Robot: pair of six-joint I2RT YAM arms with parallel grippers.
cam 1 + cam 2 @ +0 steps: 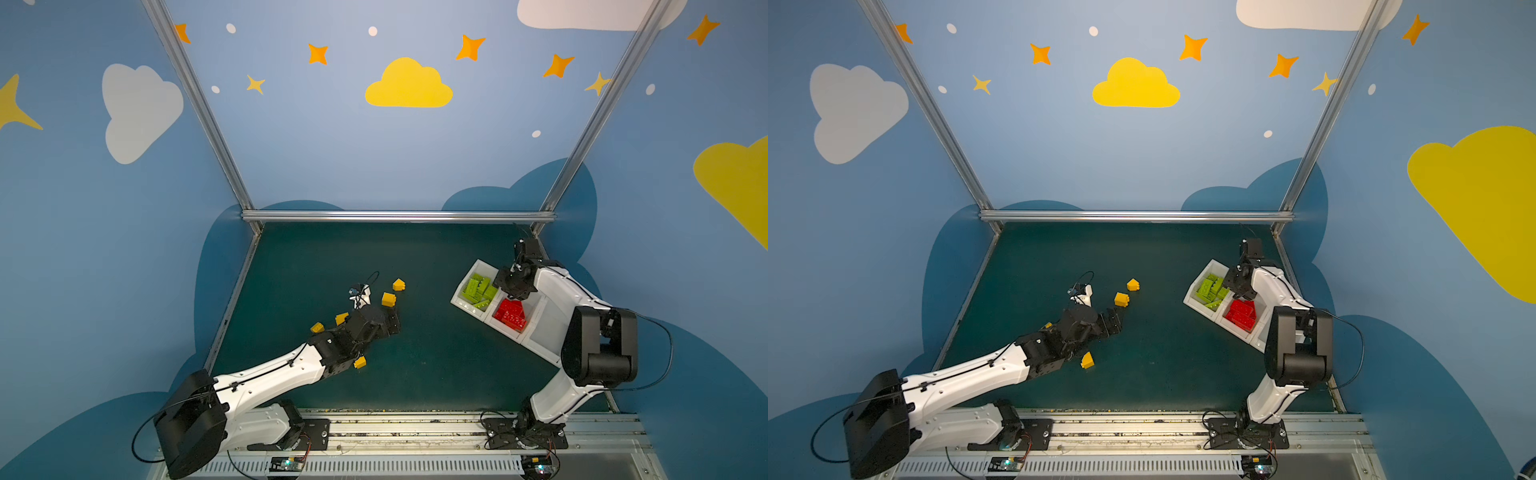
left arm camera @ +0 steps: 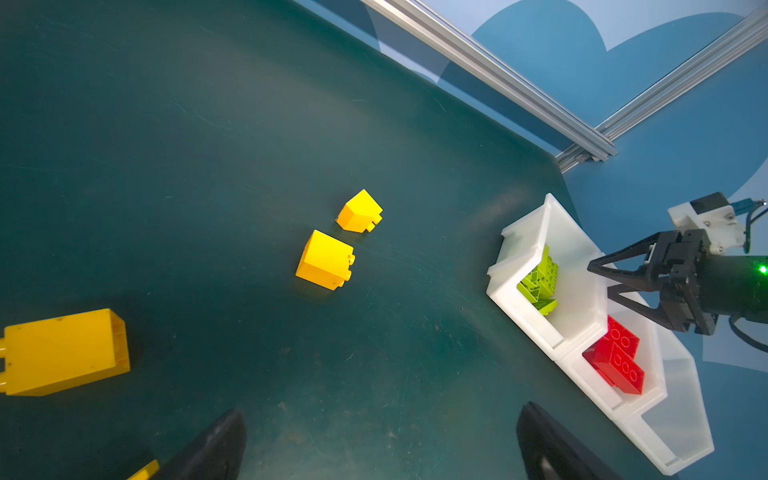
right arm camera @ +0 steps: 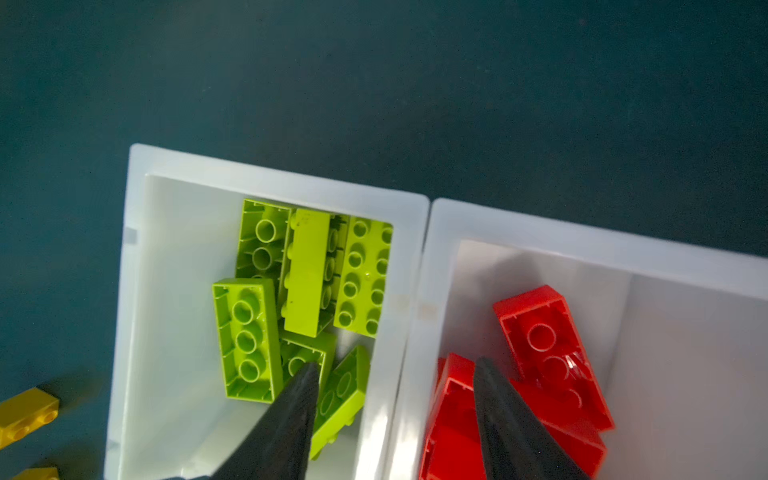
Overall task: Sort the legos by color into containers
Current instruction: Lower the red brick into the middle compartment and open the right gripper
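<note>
Teal tabletop (image 1: pixel 436 365) with scattered yellow legos (image 1: pixel 388 299), white containers (image 1: pixel 467 308)

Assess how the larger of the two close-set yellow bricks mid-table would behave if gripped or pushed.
Probably rigid: the yellow brick looks like crisp-edged moulded plastic. Likely light, since the long yellow brick nearby shows a hollow open end. Lying on a flat face, studs sideways, it should slide rather than roll; glossy sides might slip.

Blue walls (image 1: pixel 316 145), dark green table (image 1: pixel 415 257).
A yellow cloud (image 1: pixel 408 84) and orange stars (image 1: pixel 318 54) are painted on the far wall; an aluminium bar (image 1: pixel 399 216) runs below.
</note>
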